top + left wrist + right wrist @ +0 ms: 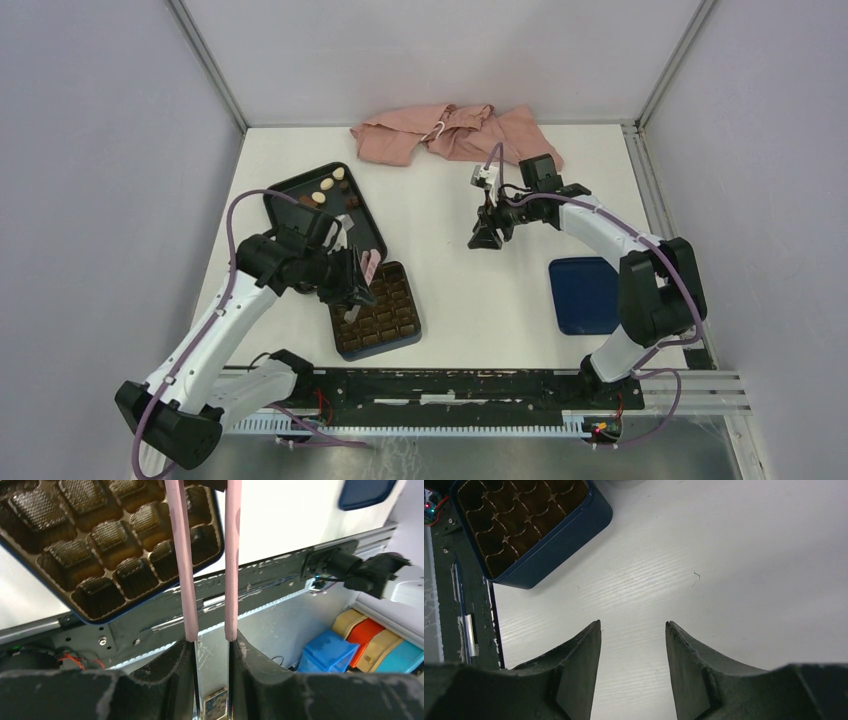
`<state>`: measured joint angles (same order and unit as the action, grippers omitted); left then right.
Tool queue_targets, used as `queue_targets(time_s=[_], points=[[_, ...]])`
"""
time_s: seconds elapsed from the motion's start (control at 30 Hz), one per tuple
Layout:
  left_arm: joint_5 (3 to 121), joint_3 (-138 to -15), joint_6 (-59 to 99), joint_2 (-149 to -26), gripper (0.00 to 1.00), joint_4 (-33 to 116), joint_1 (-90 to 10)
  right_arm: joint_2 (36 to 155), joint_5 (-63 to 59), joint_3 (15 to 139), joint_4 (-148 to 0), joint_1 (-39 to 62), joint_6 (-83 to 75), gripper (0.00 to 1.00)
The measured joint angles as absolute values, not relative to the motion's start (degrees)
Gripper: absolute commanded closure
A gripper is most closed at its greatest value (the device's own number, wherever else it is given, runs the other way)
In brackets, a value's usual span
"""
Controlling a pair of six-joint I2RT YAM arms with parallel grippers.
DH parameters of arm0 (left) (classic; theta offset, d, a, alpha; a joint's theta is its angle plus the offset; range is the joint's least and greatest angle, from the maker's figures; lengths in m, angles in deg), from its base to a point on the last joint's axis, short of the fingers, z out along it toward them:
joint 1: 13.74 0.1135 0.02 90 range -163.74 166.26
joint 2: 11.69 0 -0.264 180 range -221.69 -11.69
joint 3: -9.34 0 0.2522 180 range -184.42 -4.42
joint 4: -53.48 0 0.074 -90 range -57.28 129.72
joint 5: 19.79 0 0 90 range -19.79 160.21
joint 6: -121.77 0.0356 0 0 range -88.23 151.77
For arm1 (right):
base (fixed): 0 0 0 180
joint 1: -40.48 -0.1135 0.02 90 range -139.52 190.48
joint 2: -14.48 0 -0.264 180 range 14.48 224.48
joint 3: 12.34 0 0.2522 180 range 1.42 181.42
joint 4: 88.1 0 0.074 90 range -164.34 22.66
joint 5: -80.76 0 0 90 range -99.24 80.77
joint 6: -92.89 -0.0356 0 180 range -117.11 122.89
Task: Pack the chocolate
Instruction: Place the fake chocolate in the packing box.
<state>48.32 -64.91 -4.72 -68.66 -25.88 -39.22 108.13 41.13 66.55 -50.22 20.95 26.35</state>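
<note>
Several pieces of chocolate (326, 184), cream and dark, lie in the black tray (290, 190) at the left. My left gripper (352, 285) (211, 637) is shut on pink tongs (368, 265) (180, 555), over the left edge of the dark blue box with the brown gridded insert (375, 315) (100, 545). The tongs' arms stand a little apart. Their tips run off the top of the left wrist view, where a dark brown piece shows between the arms. My right gripper (487, 235) (633, 625) hangs open over bare table at centre right, holding nothing.
The box's dark blue lid (583, 293) (365, 492) lies by the right arm's base. A pink cloth (450, 132) is bunched at the back edge. The box corner (524, 525) shows in the right wrist view. A black rail (450, 385) runs along the near edge.
</note>
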Motion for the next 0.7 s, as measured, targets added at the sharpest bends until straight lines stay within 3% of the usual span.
queue_targets(time_s=[0.7], points=[[54.4, -52.6, -2.0, -67.9, 0.98, -20.4, -40.2, 108.6, 45.0, 63.1, -49.0, 22.3, 31.8, 0.44]])
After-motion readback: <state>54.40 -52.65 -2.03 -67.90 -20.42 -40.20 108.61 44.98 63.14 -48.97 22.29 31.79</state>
